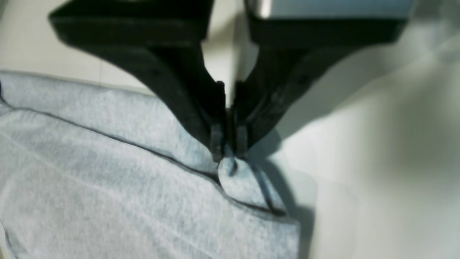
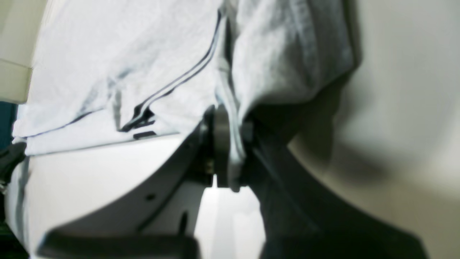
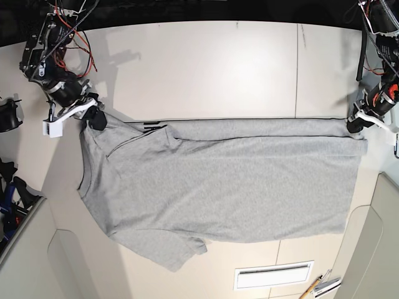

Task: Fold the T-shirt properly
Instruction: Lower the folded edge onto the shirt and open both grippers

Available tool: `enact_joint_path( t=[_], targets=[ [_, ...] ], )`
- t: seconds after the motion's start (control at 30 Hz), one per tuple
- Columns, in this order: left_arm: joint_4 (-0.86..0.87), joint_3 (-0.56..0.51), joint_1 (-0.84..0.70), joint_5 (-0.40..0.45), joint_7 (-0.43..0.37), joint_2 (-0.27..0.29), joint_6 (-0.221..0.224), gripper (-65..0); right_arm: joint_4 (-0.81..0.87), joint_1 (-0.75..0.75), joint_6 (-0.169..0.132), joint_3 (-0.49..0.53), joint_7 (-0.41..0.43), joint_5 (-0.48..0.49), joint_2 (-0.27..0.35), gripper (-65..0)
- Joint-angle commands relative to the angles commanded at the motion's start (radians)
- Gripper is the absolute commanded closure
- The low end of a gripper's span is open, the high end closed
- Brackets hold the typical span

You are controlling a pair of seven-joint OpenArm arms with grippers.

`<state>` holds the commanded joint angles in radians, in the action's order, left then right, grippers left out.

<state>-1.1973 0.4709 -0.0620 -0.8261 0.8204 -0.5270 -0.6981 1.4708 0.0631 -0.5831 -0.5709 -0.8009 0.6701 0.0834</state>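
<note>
My left jaws and right jaws each pinch one end of the shirt, which lies spread between and below them, likely to keep its top edge straight for folding.

Dark gripper pinching grey T-shirt near its corner
</note>
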Motion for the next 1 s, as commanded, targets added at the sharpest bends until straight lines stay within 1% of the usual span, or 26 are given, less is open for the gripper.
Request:
enact_joint_path(
  t=[0.07, 0.13, 0.23, 0.33, 0.53, 0.63, 0.73, 0.83, 0.9, 1.0],
  targets=[
    [-0.028, 0.001, -0.005, 0.0, 0.009, -0.006, 0.0, 0.0, 0.0, 0.002, -0.002, -0.031, -0.043, 0.045, 0.012, 0.0],
    [-0.059, 0.004, -0.011, -0.004, 0.04, -0.005, 0.0, 0.0, 0.0, 0.017, -0.002, -0.044, -0.07, 0.09, 0.03, 0.0],
    [-0.116, 0.008, -0.047, -0.046, 0.075, -0.005, 0.0, 0.0, 0.003, 0.063, -0.008, -0.044, -0.075, 0.117, 0.048, 0.0],
    [-0.151, 0.008, -0.092, -0.053, 0.09, -0.005, 0.0, 0.0, 0.015, 0.119, -0.009, -0.045, -0.076, 0.143, 0.055, 0.0],
    [-0.236, 0.013, -0.215, -0.06, 0.09, -0.005, 0.0, 0.0, 0.144, 0.242, -0.009, -0.045, -0.092, 0.146, 0.055, 0.0],
    [-0.292, 0.042, -0.278, -0.075, 0.105, -0.005, 0.0, 0.0, 0.201, 0.299, -0.009, -0.045, -0.099, 0.15, 0.072, 0.0],
    [-0.343, 0.078, -0.337, -0.076, 0.127, -0.005, 0.0, 0.0, 0.216, 0.34, -0.009, -0.045, -0.105, 0.15, 0.106, 0.0],
    [-0.396, 0.098, -0.407, -0.079, 0.131, -0.005, 0.0, 0.0, 0.216, 0.366, -0.009, -0.047, -0.125, 0.164, 0.134, 0.0],
    [-0.429, 0.106, -0.455, -0.097, 0.138, -0.005, 0.0, 0.0, 0.216, 0.385, -0.009, -0.051, -0.135, 0.17, 0.141, 0.0],
    [-0.467, 0.106, -0.511, -0.125, 0.169, -0.005, 0.0, 0.0, 0.216, 0.415, -0.009, -0.054, -0.139, 0.175, 0.156, 0.0]
  ],
)
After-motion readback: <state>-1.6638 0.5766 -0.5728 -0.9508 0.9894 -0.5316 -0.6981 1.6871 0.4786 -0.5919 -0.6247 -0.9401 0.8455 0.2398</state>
